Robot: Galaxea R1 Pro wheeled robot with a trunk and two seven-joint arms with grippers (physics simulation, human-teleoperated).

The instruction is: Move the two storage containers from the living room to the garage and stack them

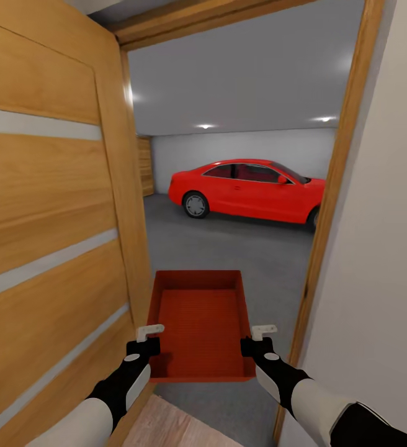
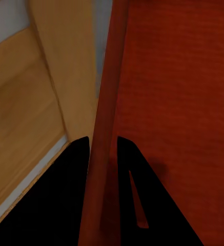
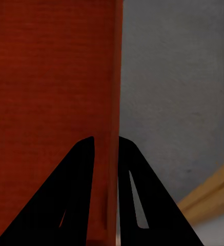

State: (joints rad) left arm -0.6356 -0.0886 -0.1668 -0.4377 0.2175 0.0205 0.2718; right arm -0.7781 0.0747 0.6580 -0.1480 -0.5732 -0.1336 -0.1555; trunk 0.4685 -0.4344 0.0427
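Storage container [image 1: 198, 323], orange-red, open top, held level btwn both arms in the doorway, low centre of head view, its far end already over the garage's grey concrete floor [image 1: 241, 245]. Left gripper [image 1: 149, 335] clamped narrow on the container's left wall near the close end; in left wrist view the two dark fingers [image 2: 70, 205] straddle the thin red wall [image 2: 104, 128], one each side. Right gripper [image 1: 262, 335] same on the right wall; right wrist view shows its fingers [image 3: 76, 195] pinching that wall edge [image 3: 117, 102], grey floor beyond. Light wood-plank strip [image 1: 166, 425] just under the near end, between the forearms. Open wooden door [image 1: 48, 217] w/ pale horizontal bands fills the left side, close beside the container's left wall. Wood door frame [image 1: 337, 186] on the right, pale wall [image 1: 389, 217] past it. Farther in: red car [image 1: 247, 189] parked side-on, well apart from the container; wooden-slat roll door [image 1: 144, 164] at far left; white back wall & grey ceiling w/ spotlights [image 1: 205, 126].
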